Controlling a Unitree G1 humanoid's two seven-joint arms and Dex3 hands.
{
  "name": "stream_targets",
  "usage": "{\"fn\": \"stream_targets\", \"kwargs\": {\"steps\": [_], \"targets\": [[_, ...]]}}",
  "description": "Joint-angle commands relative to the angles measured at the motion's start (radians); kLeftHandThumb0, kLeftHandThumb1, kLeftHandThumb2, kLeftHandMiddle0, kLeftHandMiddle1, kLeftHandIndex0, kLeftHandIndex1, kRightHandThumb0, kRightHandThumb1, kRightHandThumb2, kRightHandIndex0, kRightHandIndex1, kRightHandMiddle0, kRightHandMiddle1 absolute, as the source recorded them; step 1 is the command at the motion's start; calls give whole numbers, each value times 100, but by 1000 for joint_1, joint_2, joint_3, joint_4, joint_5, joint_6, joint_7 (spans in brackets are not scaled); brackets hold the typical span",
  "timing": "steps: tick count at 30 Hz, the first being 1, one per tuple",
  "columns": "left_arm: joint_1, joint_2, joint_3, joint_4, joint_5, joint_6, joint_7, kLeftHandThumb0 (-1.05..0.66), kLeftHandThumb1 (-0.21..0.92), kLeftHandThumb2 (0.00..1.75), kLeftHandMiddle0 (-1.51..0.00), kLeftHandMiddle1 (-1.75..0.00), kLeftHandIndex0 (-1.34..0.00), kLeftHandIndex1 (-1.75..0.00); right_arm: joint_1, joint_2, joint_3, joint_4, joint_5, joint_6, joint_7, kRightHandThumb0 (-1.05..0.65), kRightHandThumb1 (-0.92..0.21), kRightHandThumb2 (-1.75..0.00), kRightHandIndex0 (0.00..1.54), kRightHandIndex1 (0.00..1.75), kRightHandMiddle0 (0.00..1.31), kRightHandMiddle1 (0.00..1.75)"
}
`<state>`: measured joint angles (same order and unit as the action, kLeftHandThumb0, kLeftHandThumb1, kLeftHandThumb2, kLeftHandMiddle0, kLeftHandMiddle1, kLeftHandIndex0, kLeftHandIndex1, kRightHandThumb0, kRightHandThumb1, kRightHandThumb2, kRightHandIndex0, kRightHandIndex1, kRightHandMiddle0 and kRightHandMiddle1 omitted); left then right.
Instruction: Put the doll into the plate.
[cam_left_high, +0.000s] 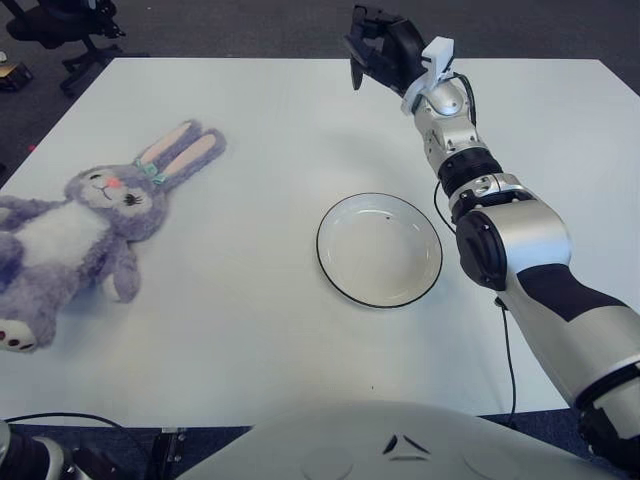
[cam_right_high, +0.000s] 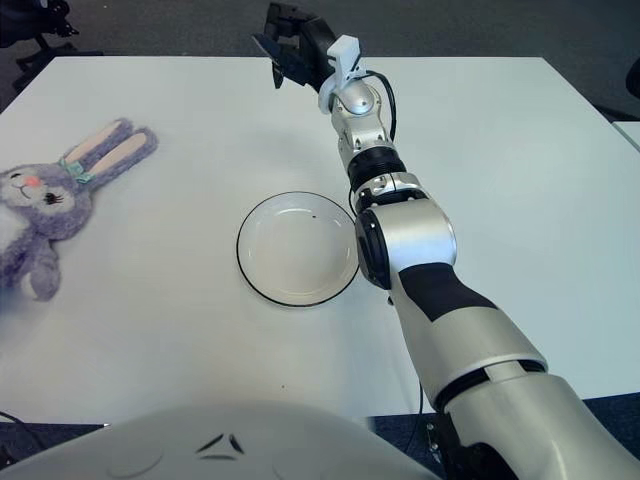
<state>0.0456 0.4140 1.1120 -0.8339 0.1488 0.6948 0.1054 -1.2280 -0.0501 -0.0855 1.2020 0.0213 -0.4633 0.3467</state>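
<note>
A purple-grey plush bunny doll (cam_left_high: 80, 225) lies on its back at the white table's left side, ears pointing toward the far middle, one foot near the left edge. No hand touches it. The white plate (cam_left_high: 380, 250) with a dark rim sits empty mid-table, about a plate's width right of the doll. My right hand (cam_left_high: 378, 48) is stretched out over the table's far edge, well beyond the plate, its dark fingers closed and holding nothing. Only a bit of my left arm (cam_left_high: 20, 462) shows at the bottom left corner; its hand is out of sight.
The white table (cam_left_high: 250, 340) fills most of the view, with dark floor around it. An office chair (cam_left_high: 60, 25) stands beyond the far left corner. My own torso (cam_left_high: 380, 440) covers the near edge. A thin cable (cam_left_high: 505, 350) hangs beside my right forearm.
</note>
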Motion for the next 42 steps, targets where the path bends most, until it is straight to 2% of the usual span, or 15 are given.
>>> {"fn": "stream_targets", "kwargs": {"steps": [1, 11, 16, 21, 26, 32, 42], "targets": [[1, -7, -17, 51, 4, -43, 9, -1, 77, 59, -49, -148, -26, -157, -25, 0, 1, 8, -6, -8, -4, -32, -92, -35, 84, 175, 64, 175], [-70, 16, -126, 222, 5, -96, 36, -1, 77, 60, -50, -151, -27, -154, -18, -7, 1, 15, -6, -13, 8, -32, -92, -35, 85, 175, 64, 175], [-100, 35, -169, 342, 9, -154, 58, -1, 77, 61, -49, -154, -28, -151, -12, -11, -2, 16, -4, -18, 16, -31, -92, -35, 85, 175, 64, 175], [-117, 54, -187, 439, -27, -191, 39, -1, 84, 48, -47, -157, -31, -140, -8, -15, -6, 17, 0, -24, 29, -31, -92, -35, 85, 175, 64, 175], [-138, 37, -252, 455, -35, -205, 47, -1, 88, 39, -47, -157, -34, -134, -6, -19, -9, 20, 2, -32, 40, -30, -92, -35, 86, 175, 65, 175], [-162, 26, -324, 487, -37, -250, 58, -1, 89, 38, -47, -157, -34, -133, -6, -23, -11, 26, 1, -36, 45, -30, -92, -35, 86, 175, 66, 175], [-216, 36, -397, 585, -43, -304, 78, -1, 81, 48, -50, -156, -37, -133, -7, -29, -10, 34, -2, -37, 49, -30, -92, -35, 87, 175, 67, 175]]}}
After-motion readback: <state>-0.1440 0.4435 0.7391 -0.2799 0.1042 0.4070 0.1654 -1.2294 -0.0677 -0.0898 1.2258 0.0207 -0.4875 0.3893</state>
